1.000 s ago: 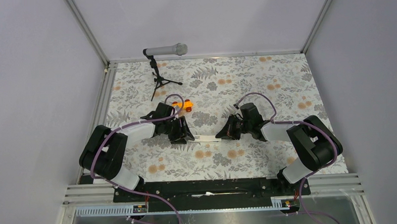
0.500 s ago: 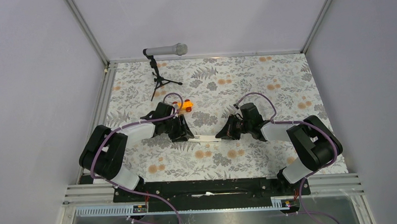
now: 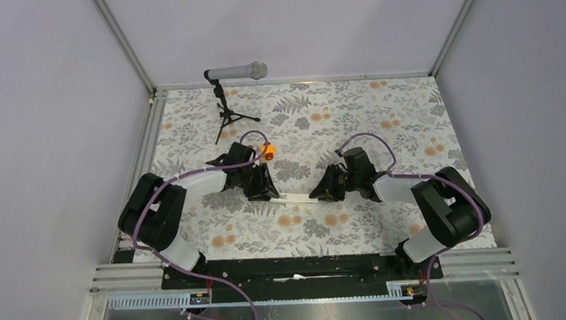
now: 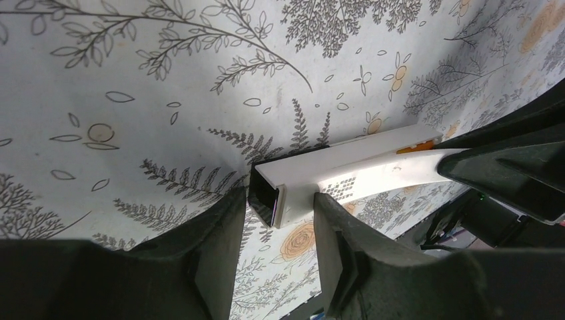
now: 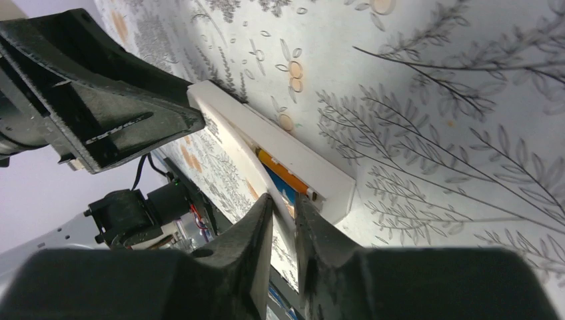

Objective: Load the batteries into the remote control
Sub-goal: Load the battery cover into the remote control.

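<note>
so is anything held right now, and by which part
Left end effector: the remote control, by its end. Right end effector: the back cover, its tip between the fingers, grip unclear.

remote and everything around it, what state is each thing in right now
remote control, lying flat, battery bay open
batteries, orange and blue, both in the bay
back cover, off, tilted over the bay
left gripper, closed on the remote control's end
right gripper, opening around the back cover's edge
microphone, level on its tripod
</note>
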